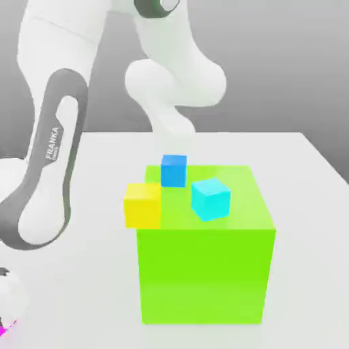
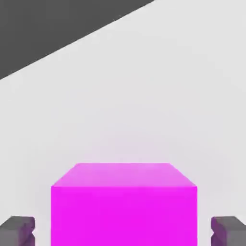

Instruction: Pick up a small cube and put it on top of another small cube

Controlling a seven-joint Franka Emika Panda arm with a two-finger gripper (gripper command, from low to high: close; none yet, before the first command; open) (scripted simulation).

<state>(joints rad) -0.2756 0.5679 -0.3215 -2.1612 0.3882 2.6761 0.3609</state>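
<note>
Gripper (image 2: 123, 230) of mine is open wide around the magenta cube (image 2: 124, 206), one grey fingertip (image 2: 18, 230) at its nine o'clock side, the other at three o'clock. It sits on the white table (image 2: 144, 96). I judge I should get the fingers down around it and close them, then lift straight up and carry it toward the small cubes on the green block (image 1: 204, 272).

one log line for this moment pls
phase: grasp | gripper: open around magenta cube | cube on white table | stacking: not yet done
</note>
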